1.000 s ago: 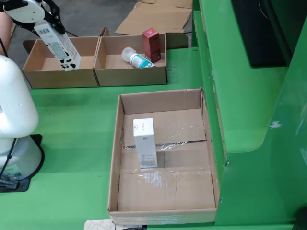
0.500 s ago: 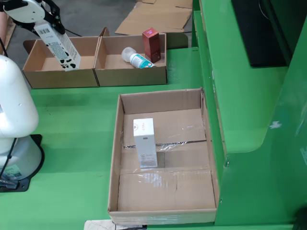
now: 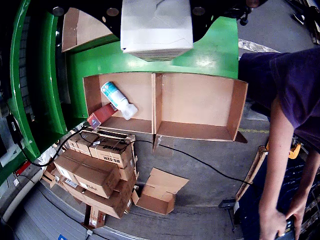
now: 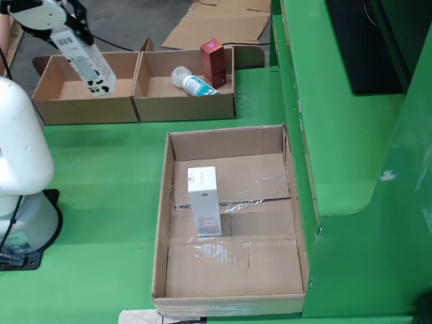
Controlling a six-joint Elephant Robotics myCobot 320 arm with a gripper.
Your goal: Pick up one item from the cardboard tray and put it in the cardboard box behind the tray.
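A white carton (image 4: 86, 62) with a barcode is being pinched, tilted, by the pincer (image 4: 67, 30) above the empty left cardboard box (image 4: 67, 91) in the side view, behind the tray (image 4: 229, 223) on the green surface (image 4: 101, 189).

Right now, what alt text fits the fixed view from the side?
The gripper holds a white carton tilted above the left cardboard box; the right box holds a bottle and a red carton. One white box remains in the tray.
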